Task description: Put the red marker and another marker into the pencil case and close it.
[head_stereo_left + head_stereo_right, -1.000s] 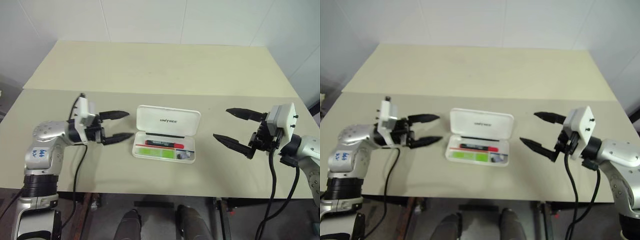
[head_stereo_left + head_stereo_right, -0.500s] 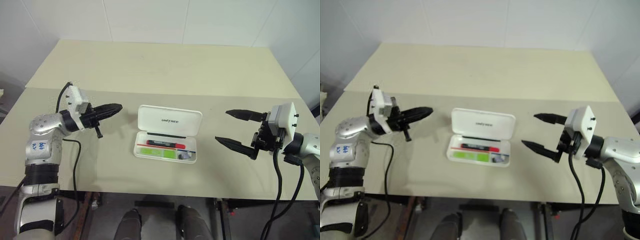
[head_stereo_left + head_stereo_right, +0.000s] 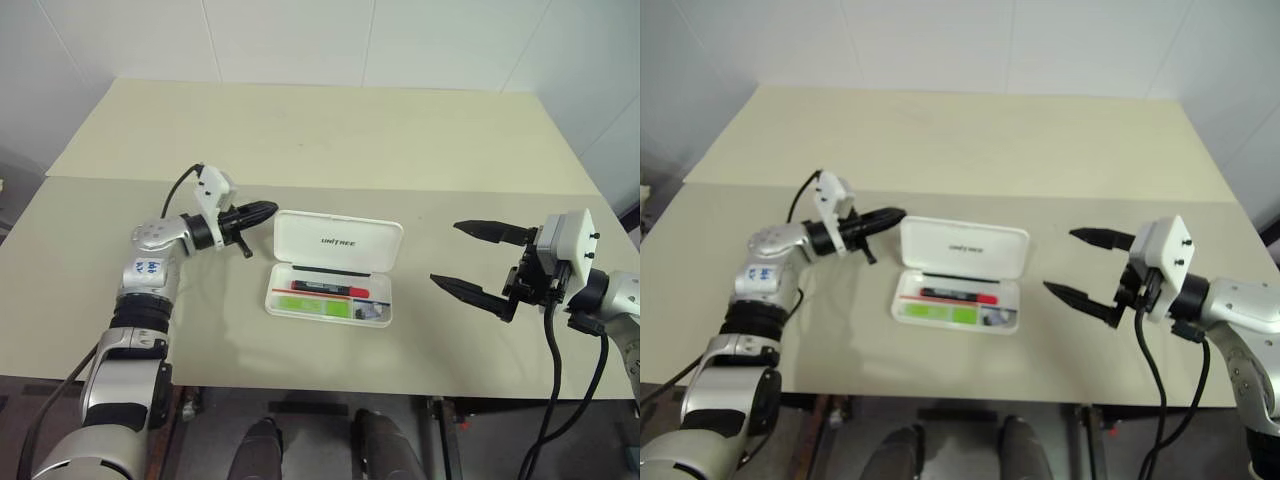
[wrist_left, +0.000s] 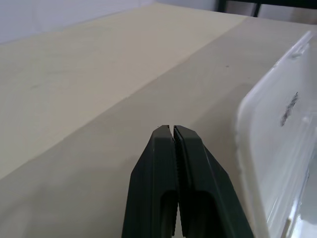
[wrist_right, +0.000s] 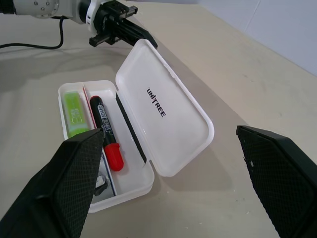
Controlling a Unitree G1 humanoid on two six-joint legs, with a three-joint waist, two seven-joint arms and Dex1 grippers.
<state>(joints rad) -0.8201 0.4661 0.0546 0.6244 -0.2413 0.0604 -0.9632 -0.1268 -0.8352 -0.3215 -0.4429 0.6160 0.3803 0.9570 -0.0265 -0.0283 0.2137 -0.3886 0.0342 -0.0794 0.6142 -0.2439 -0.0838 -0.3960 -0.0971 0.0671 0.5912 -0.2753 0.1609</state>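
The white pencil case (image 3: 303, 240) lies open at the table's middle, its lid with dark lettering tilted up at the back. Inside the tray lie the red marker (image 3: 332, 288), black with a red cap, and in front of it the green marker (image 3: 314, 306). Both also appear in the right wrist view, the red marker (image 5: 106, 134) beside the green marker (image 5: 74, 113). My left gripper (image 3: 268, 210) is shut and empty, its tip close to the lid's back left corner, a small gap between them. My right gripper (image 3: 445, 252) hangs open and empty to the right of the case.
A small grey object (image 3: 374, 312) sits in the tray's right end. A seam (image 3: 450, 190) divides the near table from a second one behind. The front table edge (image 3: 300, 383) runs below the case. A black cable (image 3: 180, 185) loops off my left wrist.
My left gripper has shut and travelled forward and rightward, ending next to the lid's left back corner. The right gripper and the case have stayed put.
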